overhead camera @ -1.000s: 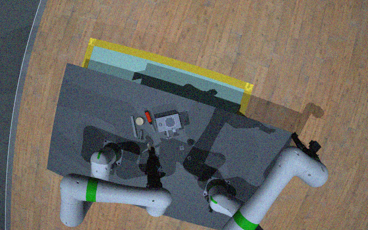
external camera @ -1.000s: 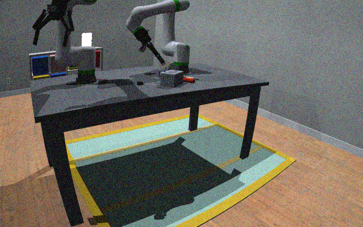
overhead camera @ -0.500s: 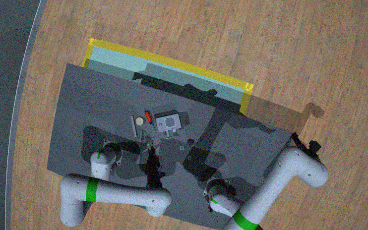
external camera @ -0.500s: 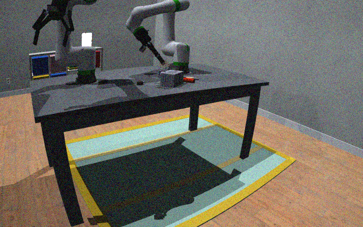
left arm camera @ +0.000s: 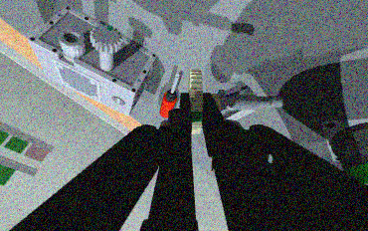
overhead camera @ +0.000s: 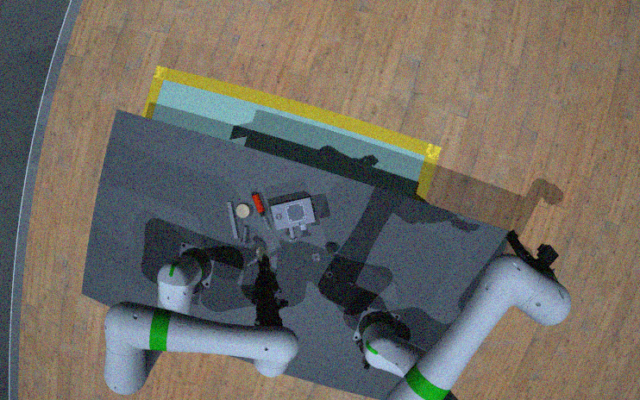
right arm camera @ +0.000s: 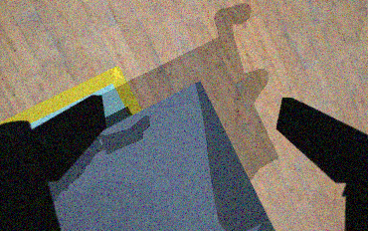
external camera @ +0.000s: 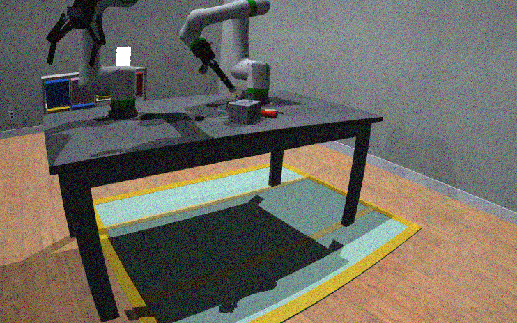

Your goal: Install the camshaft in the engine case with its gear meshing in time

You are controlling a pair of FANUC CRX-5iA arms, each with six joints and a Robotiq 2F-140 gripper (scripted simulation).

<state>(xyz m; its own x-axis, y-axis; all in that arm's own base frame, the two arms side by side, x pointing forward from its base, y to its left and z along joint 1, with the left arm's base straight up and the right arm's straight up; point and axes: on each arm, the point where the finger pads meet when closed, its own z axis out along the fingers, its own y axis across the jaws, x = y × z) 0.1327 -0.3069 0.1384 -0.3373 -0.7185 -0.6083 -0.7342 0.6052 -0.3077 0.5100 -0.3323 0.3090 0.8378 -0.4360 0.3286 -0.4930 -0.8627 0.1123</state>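
Fingers of my left gripper (overhead camera: 260, 255) (external camera: 233, 91) (left arm camera: 196, 102) are clamped on the big gear (overhead camera: 260, 250) (external camera: 235, 92) (left arm camera: 196, 79) of the camshaft (left arm camera: 259, 101), one on either side of it. In my left wrist view I see the gear edge-on, its teeth reaching past my fingertips, while the shaft runs off to the right of that view. I hold it above the counter (overhead camera: 141, 165) (external camera: 312, 114) (right arm camera: 149, 179), near the engine case (overhead camera: 292, 213) (external camera: 244, 111) (left arm camera: 92, 82) but apart from it.

The case stands upright on the counter. On its front I can see the open bearing (left arm camera: 72, 51), with the small crank gear (left arm camera: 105, 42) beside it. The shaft is outside the bearing, and the two gears are not meshed. I cannot make out the timing marks.

A red-handled screwdriver (overhead camera: 258, 203) (external camera: 269, 113) (left arm camera: 168, 106) lies just beside the case. Past it are a pale round disc (overhead camera: 242, 210) and a long grey bar (overhead camera: 233, 219). A small dark piece (overhead camera: 331, 246) (external camera: 199, 118) (left arm camera: 243, 28) sits on the counter on the case's other side.

My right gripper (overhead camera: 529, 245) (external camera: 71, 62) (right arm camera: 192, 113) has its fingers wide apart with nothing between them, up high near a corner of the counter.
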